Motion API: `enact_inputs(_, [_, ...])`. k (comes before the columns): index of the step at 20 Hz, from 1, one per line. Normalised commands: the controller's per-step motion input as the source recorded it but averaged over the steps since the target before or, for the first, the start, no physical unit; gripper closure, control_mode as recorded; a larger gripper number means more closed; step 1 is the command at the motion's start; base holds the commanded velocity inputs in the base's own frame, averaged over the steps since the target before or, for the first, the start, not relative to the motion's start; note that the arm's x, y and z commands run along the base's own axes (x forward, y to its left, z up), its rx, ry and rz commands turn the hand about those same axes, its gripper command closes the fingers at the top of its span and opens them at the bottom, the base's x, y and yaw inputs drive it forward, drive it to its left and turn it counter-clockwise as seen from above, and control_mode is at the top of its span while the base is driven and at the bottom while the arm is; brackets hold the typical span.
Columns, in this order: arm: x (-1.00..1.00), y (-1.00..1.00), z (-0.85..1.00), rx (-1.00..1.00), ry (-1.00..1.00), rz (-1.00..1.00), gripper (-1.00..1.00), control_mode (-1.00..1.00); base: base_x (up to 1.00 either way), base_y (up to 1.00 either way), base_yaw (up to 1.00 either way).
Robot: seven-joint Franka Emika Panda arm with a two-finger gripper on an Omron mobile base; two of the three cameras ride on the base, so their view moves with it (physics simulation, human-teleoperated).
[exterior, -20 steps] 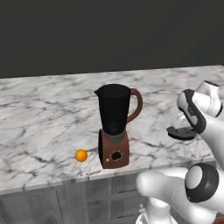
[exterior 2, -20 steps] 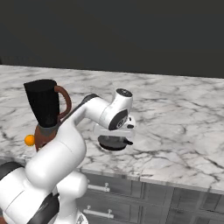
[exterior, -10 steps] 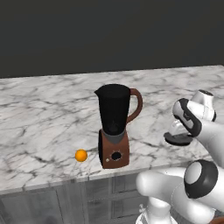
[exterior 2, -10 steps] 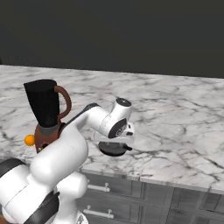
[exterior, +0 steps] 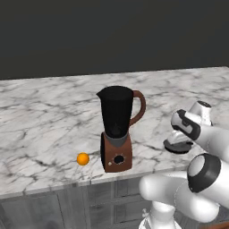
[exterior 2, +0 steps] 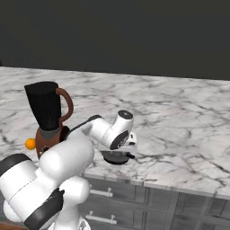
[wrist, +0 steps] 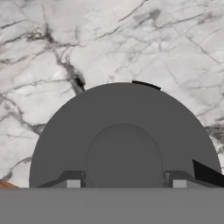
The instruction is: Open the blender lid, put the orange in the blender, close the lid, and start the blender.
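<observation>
1. Lid [wrist: 122, 144] is lower than a second ago: in both base views the arm has carried it down from above the worktop [exterior: 44, 116] until it sits at, or just over, the marble near the front edge; contact I cannot confirm.
2. Tool [wrist: 123, 180] is spread wide across the lid's centre knob, one fingertip [wrist: 73, 180] on either side of it in the hand view.
3. Meaning, as I judge it: the opening step is nearly finished. The jar mouth is uncovered, and what remains is to let go of the lid, then fetch the orange.
4. Blender [exterior: 117, 129] has not moved; from it the lid [exterior: 178, 145] lies at about 3 o'clock in the left base view, well apart.
5. Orange [exterior: 82, 159] rests on the worktop just beside the blender's base, at roughly 8 o'clock from it, untouched. In the right base view the orange [exterior 2: 30, 143] peeks out at 9 o'clock of the base.
6. Count: one blender, one lid [exterior 2: 117, 156], one orange, one tool, one worktop.
7. Dial on the base faces the front and is not yet reached for.
</observation>
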Motion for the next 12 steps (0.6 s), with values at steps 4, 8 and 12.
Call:
enact_inputs(4, [0.17,0.0,-0.31,0.0,-0.02,0.0,1.0,-1.0,0.0,0.0,0.0])
enact_inputs(8, [0.03,0.0,-0.33,0.0,0.0,0.0,1.0,-1.0,0.0,0.0,0.0])
enact_inputs(12, [0.06,0.06,-0.29,0.0,0.0,0.0,1.0,-1.0,0.0,0.0,0.0])
